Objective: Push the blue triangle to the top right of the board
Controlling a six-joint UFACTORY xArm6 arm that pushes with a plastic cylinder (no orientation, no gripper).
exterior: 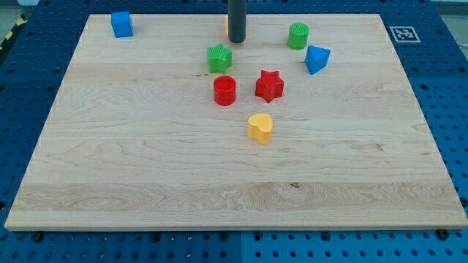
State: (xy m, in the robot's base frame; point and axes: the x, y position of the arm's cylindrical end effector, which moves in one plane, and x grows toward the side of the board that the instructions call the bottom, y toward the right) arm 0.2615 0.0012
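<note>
One wooden worktop [146, 168] fills most of the view, lying on a blue perforated base [29, 95] with a black-and-white marker tag [404, 33] at the view's top right. The dark rod comes down at the top centre, and my tip [236, 41] rests just above the green star [219, 58], with a yellow block [227, 25] peeking out behind the rod. This end effector is a plain rod, with nothing to open or close, and it holds nothing. The blue triangle [316, 59] sits to the view's right of the tip, well apart from it, just below the green cylinder [297, 36]. Nearer the middle stand the red cylinder [224, 90] and red star [269, 85], with a yellow heart-like block [259, 128] below them. A blue cube [121, 24] sits at top left.
</note>
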